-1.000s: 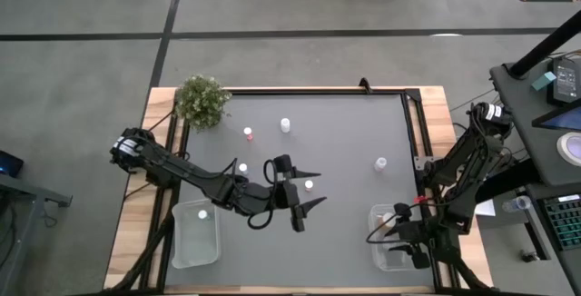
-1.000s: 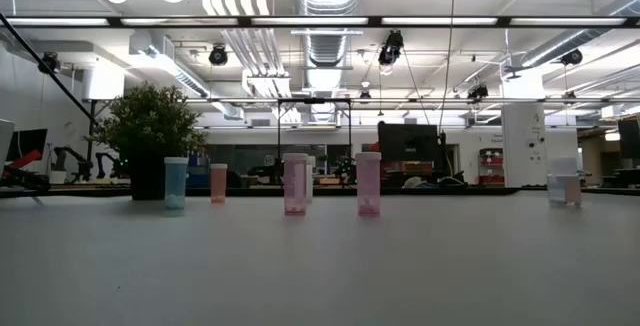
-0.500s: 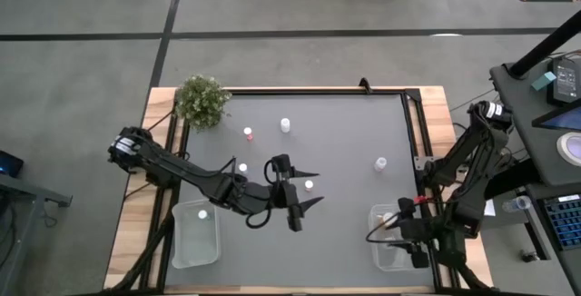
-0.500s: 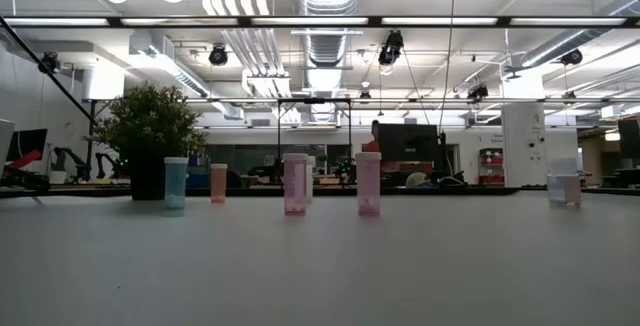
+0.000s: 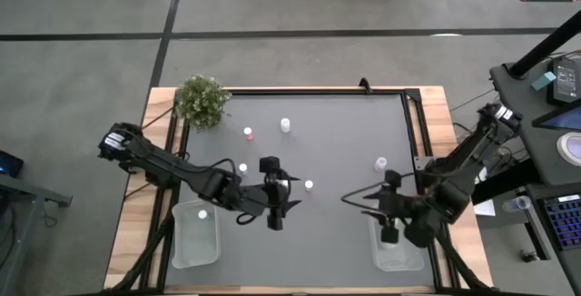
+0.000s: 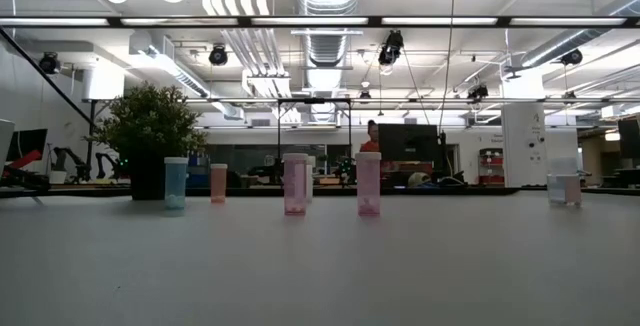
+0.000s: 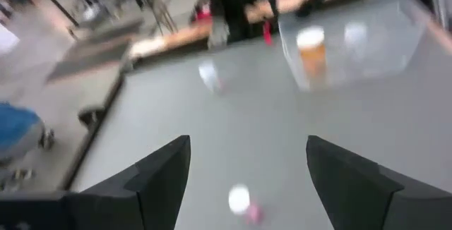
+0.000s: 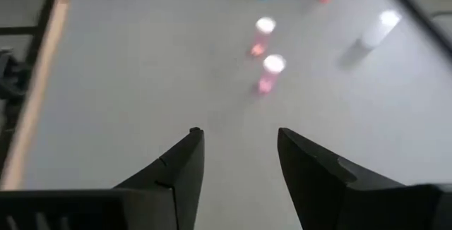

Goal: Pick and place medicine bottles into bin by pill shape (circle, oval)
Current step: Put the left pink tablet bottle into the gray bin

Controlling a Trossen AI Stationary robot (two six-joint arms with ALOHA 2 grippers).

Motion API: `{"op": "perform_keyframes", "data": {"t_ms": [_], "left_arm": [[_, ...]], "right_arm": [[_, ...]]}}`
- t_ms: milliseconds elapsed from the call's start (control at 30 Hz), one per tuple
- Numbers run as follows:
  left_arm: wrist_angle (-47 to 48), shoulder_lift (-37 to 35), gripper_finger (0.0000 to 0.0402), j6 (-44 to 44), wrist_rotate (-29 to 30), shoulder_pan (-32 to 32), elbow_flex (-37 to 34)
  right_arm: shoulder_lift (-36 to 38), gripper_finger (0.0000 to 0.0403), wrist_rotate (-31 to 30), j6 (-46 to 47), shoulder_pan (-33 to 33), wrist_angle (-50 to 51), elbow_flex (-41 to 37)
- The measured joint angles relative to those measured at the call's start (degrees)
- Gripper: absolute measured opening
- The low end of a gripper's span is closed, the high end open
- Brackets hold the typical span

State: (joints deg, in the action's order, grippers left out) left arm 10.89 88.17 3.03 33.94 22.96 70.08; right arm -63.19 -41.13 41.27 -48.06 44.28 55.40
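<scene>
Grey table (image 5: 336, 151), 6 bottles (image 5: 309, 185), grippers agape.

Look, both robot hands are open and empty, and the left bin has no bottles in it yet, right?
Not quite. The left bin already holds one white-capped bottle, as the high view shows. The rest is right: the left gripper and the right gripper are both open with nothing between their fingers, as their wrist views show.
</scene>
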Motion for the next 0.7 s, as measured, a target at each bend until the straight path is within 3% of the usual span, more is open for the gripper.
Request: {"op": "perform_keyframes", "data": {"t_ms": [100, 267, 467, 700], "left_arm": [[5.9, -0.5, 0.0262, -4.9, -1.0, -0.6, -1.3], [8.6, 0.5, 0.0262, -12.9, -16.1, -4.7, -4.8], [8.3, 2.1, 0.0262, -14.2, -17.1, -9.6, -8.8], [-0.3, 2.1, 0.0262, -13.2, -21.0, -14.2, -13.8]], "right_arm": [[0.0, 0.0165, -3.8, -5.2, 2.6, -0.2, 0.2], [0.7, 0.0164, -13.4, -11.4, 5.5, -3.0, -1.8], [1.4, 0.016, -16.1, -14.4, 8.3, -7.0, -3.0], [1.2, 0.0157, -16.0, -19.4, 9.7, -10.7, -3.3]]}}
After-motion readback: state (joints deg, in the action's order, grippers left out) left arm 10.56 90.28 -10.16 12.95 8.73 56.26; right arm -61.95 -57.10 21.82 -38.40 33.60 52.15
